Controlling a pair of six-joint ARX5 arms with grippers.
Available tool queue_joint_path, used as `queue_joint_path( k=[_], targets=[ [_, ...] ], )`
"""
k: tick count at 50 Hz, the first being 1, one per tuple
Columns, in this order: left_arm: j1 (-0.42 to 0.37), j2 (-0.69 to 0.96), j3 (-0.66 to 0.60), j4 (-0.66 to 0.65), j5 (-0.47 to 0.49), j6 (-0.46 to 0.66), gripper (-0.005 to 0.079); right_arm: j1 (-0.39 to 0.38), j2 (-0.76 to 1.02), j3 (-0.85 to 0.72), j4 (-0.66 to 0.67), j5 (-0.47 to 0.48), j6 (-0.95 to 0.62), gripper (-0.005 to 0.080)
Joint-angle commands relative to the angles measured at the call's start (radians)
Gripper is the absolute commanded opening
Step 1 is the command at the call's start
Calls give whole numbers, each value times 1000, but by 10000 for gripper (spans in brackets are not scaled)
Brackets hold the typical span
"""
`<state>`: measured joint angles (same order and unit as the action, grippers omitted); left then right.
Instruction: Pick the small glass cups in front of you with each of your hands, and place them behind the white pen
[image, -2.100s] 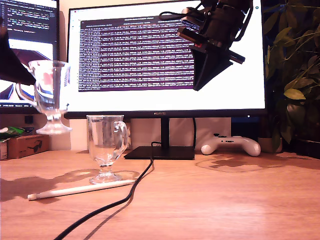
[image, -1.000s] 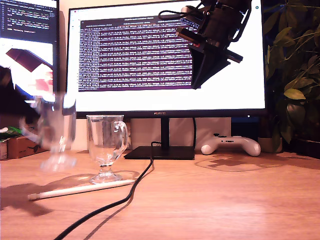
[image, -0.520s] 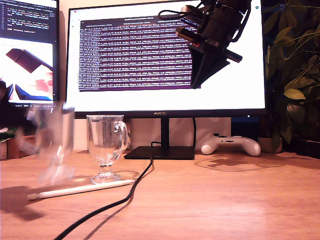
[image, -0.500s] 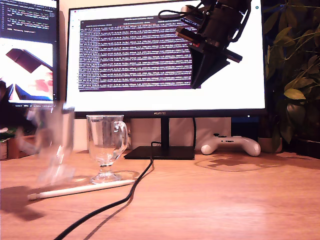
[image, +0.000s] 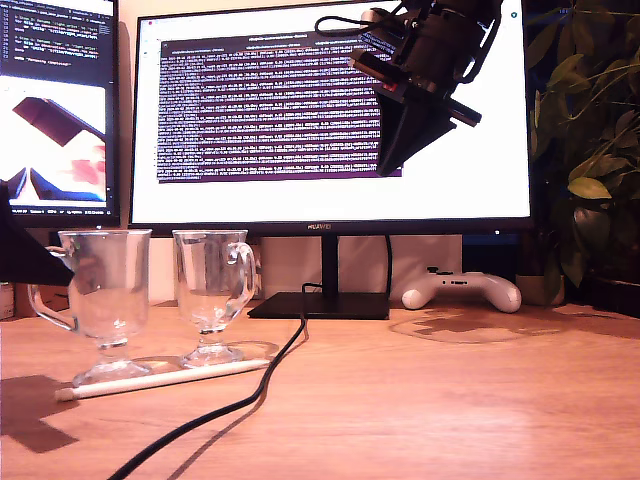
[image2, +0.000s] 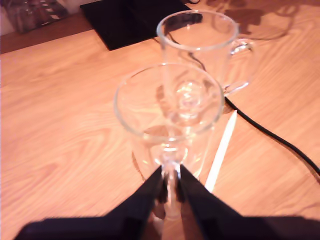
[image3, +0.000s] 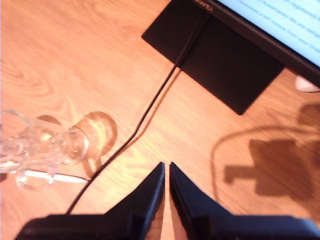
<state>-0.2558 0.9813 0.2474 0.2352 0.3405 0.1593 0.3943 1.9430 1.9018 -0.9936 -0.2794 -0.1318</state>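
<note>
My first tool (image2: 170, 187) lowered its glass cup (image: 103, 300) to the desk (image: 420, 400).

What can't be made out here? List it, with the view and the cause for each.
- My first gripper: only its dark tip shows at the exterior view's left edge; the frame cuts off the rest.
- Whether the held glass cup touches the desk: the white pen crosses in front of its foot in the exterior view.
- Text on the monitor: too small to read.
- Held cup's handle: hidden between the fingers in the first wrist view.
</note>
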Motion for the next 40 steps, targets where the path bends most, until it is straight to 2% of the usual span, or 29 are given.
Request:
queue_joint_path(
  k=[1, 15, 25, 40],
  targets=[
    [-6, 14, 3, 16, 4, -2, 91, 5, -5, -3, -2, -10, 1, -13],
    [-6, 14, 3, 47, -39, -2, 102, 16, -5, -3, -13, -10, 1, -13],
    [-6, 12, 3, 87, -34, -3, 127, 23, -5, -3, -26, -10, 1, -13],
    [-7, -9, 3, 68, -8, -29, 138, 23, -5, -3, -38, -10, 0, -13]
  ],
)
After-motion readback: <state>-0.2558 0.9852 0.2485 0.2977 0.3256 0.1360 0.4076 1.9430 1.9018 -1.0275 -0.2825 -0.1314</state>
